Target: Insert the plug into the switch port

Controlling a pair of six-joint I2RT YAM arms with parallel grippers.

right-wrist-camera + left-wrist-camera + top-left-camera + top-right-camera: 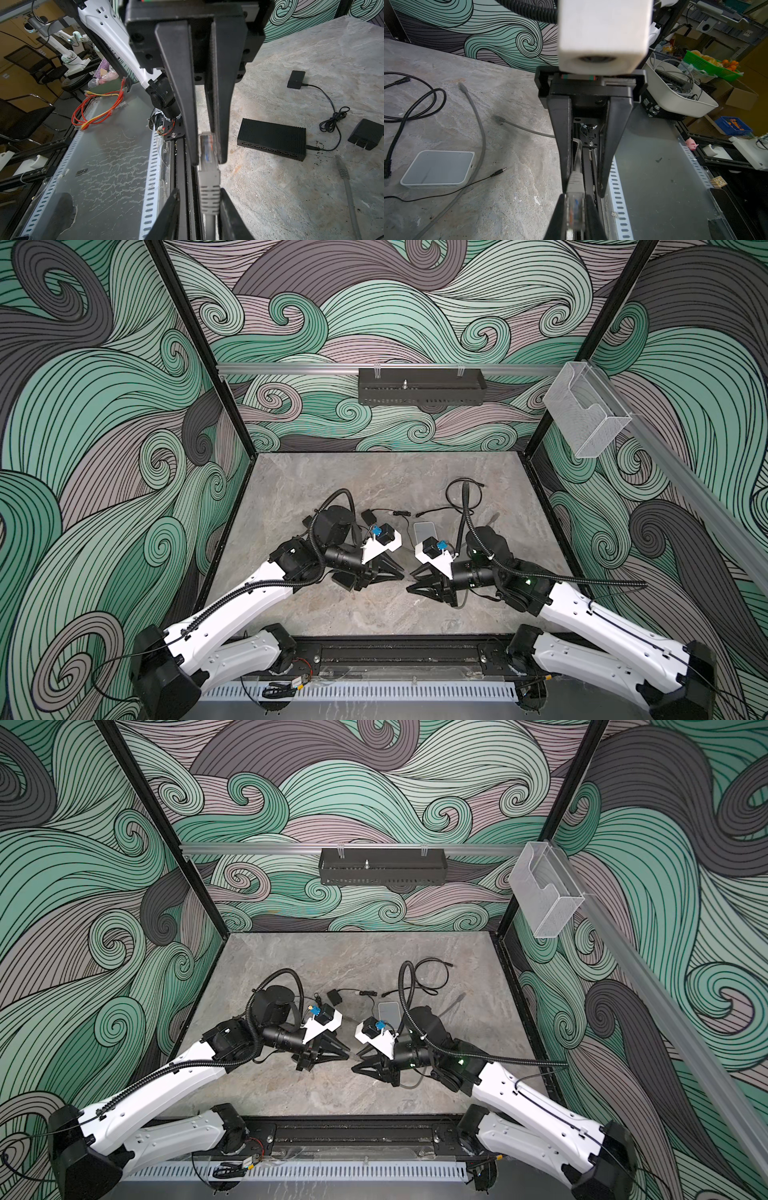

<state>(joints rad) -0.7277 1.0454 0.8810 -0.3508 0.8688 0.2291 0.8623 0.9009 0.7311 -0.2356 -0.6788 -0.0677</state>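
Black switch [272, 138] sits idle. Near it, midair, left tool [208, 162] pinches the clear RJ45 plug [207, 145] while right tool [200, 189] straddles the grey boot [209, 176] unclamped -- likely a handoff for better aim.

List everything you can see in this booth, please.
plug: one, clear, grey boot, in left gripper
switch: one, black, on table
grey cables: seemingly two, grey, on table
white box: one, white, on table
black cable: one, black, looped, table's back right
power adapters: two, black, near switch
tray: one, black, back rail
holder: one, clear, right rail
left gripper: one, black, shut on plug
right gripper: one, black, open around plug's cable
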